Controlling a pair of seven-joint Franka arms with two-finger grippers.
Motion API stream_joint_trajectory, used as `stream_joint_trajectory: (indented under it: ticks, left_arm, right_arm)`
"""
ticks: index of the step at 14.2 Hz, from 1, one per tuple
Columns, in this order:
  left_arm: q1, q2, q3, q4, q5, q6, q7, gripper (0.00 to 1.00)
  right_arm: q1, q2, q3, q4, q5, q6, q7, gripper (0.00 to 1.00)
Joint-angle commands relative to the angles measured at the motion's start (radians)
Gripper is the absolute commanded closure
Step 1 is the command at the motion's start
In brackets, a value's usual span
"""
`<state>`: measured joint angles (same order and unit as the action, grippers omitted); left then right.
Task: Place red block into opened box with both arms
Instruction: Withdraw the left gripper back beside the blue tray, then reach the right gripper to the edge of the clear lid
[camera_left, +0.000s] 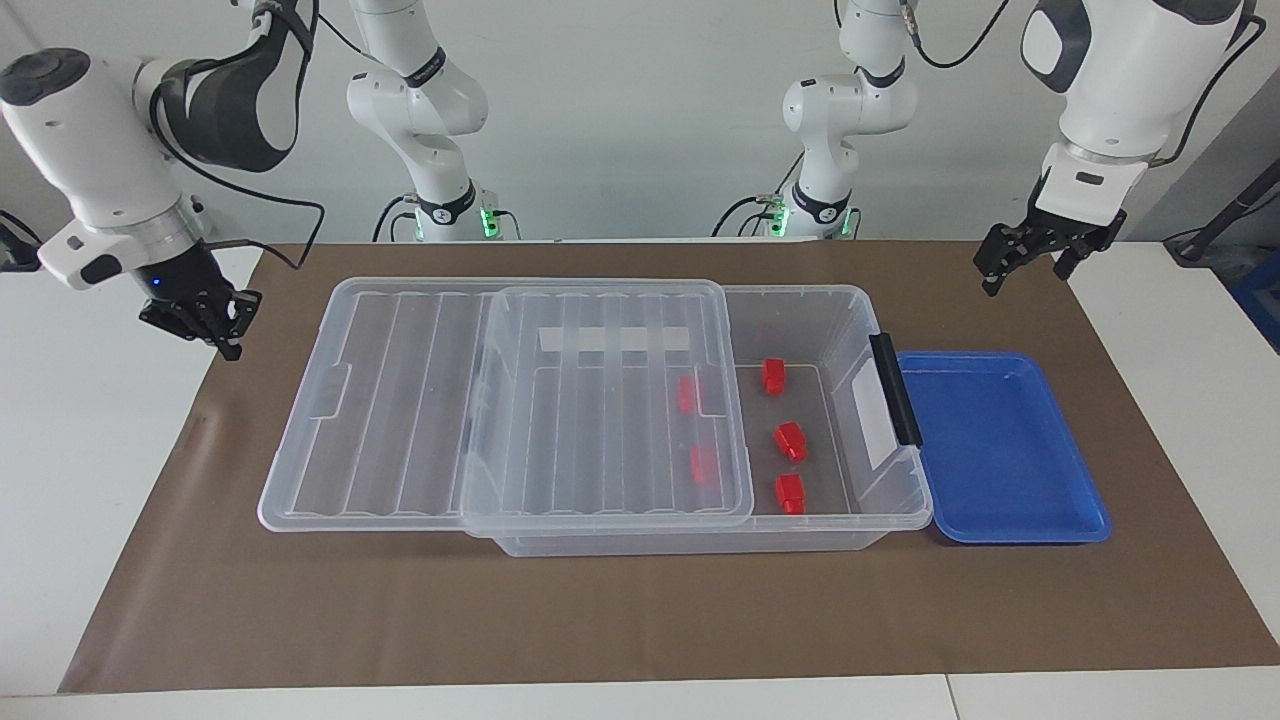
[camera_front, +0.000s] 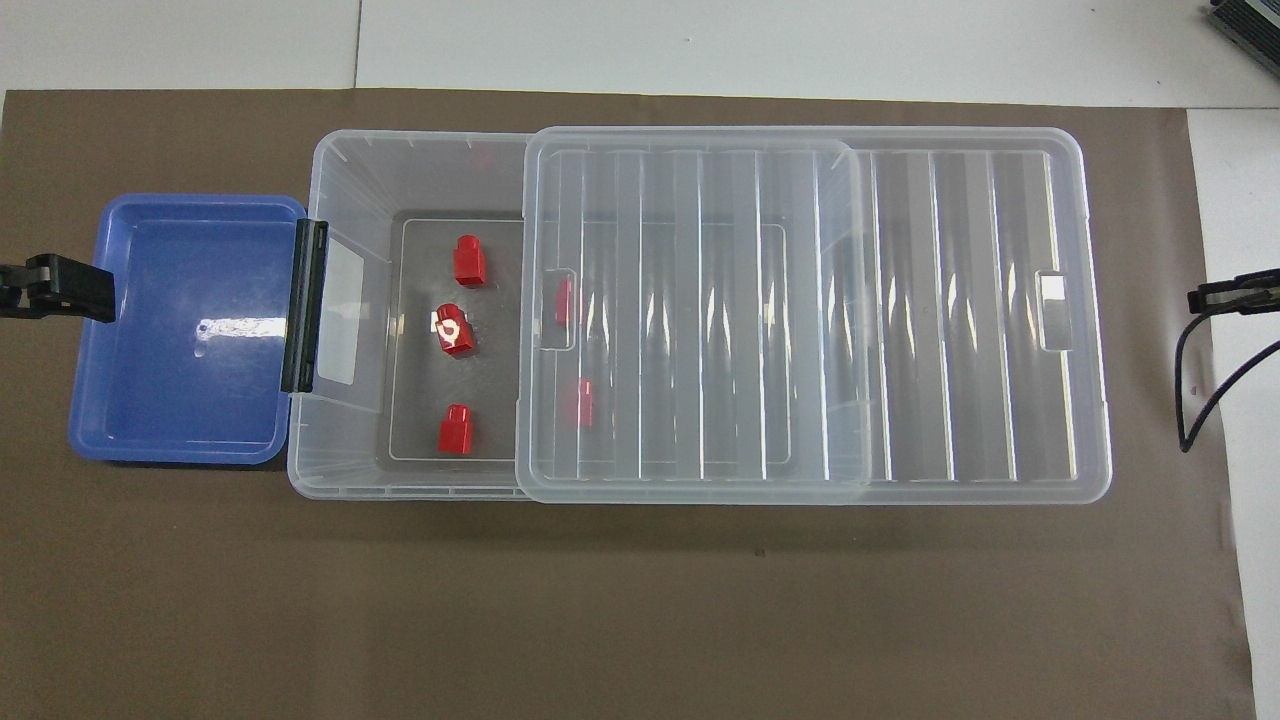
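Note:
The box (camera_left: 800, 292) (camera_front: 400, 145) is a clear bin with a black handle (camera_left: 895, 390) (camera_front: 305, 305). Its ribbed lid (camera_left: 420, 400) (camera_front: 900, 300) is slid toward the right arm's end, leaving one end uncovered. Several red blocks lie inside. Three are in the uncovered part, one of them a red block (camera_left: 790, 441) (camera_front: 455, 330) in the middle. Two show through the lid (camera_left: 687, 394) (camera_front: 581, 402). My left gripper (camera_left: 1028, 268) (camera_front: 95, 298) hangs open and empty over the mat beside the tray. My right gripper (camera_left: 228, 345) (camera_front: 1215, 297) is shut on nothing, over the mat's edge, apart from the lid.
A shallow blue tray (camera_left: 1000, 450) (camera_front: 190, 330) with nothing in it sits against the box's handle end. A brown mat (camera_left: 640, 610) covers the table's middle, with white tabletop at both ends.

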<state>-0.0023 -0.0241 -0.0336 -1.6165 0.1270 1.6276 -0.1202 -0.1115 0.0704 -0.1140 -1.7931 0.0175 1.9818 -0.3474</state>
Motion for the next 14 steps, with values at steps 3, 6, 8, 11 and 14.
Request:
stream_joint_trajectory:
  ticks: [3,6,8,11,14]
  left_arm:
    - [0.019,-0.033,-0.011,-0.026,-0.012,-0.034,0.030,0.00]
    - [0.040,-0.045,-0.011,-0.031,-0.012,-0.049,0.059,0.00]
    - [0.077,-0.048,-0.011,-0.031,-0.027,-0.048,0.115,0.00]
    - [0.073,-0.053,-0.014,-0.040,-0.030,-0.038,0.109,0.00]
    - [0.073,-0.056,-0.014,-0.045,-0.030,-0.038,0.113,0.00]
  right_arm:
    - [0.001,0.063,0.005,0.001,0.130,0.057,-0.102,1.00]
    - [0.007,0.074,0.005,0.000,0.130,0.060,-0.107,1.00]
    - [0.009,0.089,0.008,0.000,0.130,0.065,-0.107,1.00]
    - [0.033,0.097,0.011,0.000,0.130,0.091,-0.098,1.00]
    - [0.053,0.098,0.011,0.000,0.130,0.092,-0.078,1.00]
